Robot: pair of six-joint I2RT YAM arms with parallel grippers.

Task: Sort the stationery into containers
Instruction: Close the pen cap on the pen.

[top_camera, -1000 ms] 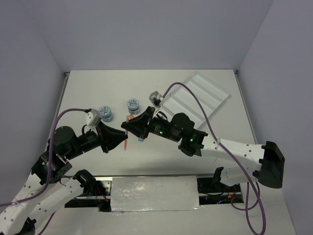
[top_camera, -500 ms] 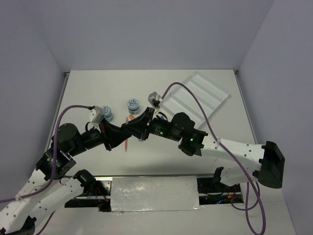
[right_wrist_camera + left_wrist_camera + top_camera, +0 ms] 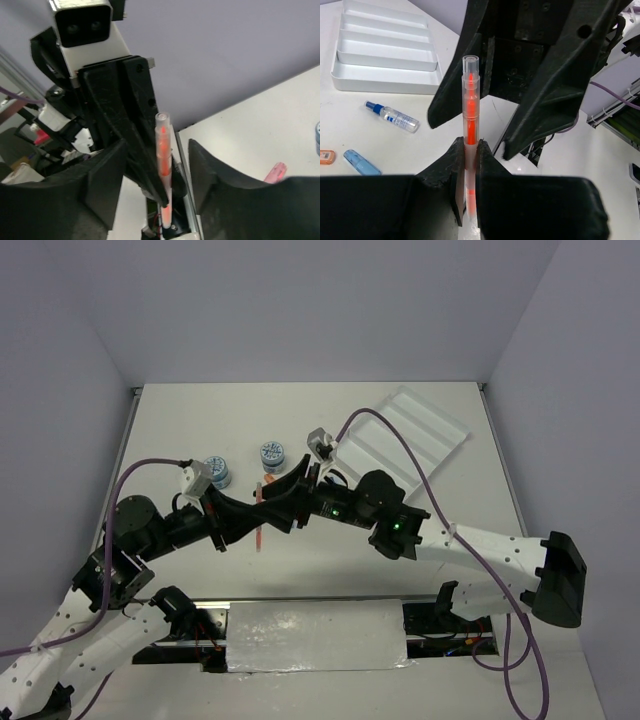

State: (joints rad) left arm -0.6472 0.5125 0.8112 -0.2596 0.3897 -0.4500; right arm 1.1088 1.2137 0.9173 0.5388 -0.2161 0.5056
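Between the spread right gripper (image 3: pixel 156 152), the left gripper (image 3: pixel 469 152) pinches an orange pen (image 3: pixel 470 100), its lower end in view.

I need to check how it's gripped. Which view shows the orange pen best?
Left wrist: the orange pen, clamped in the left gripper, shows most of its length. Right wrist shows it with its lower end in view, inside the open right gripper. Top external shows only an orange sliver.
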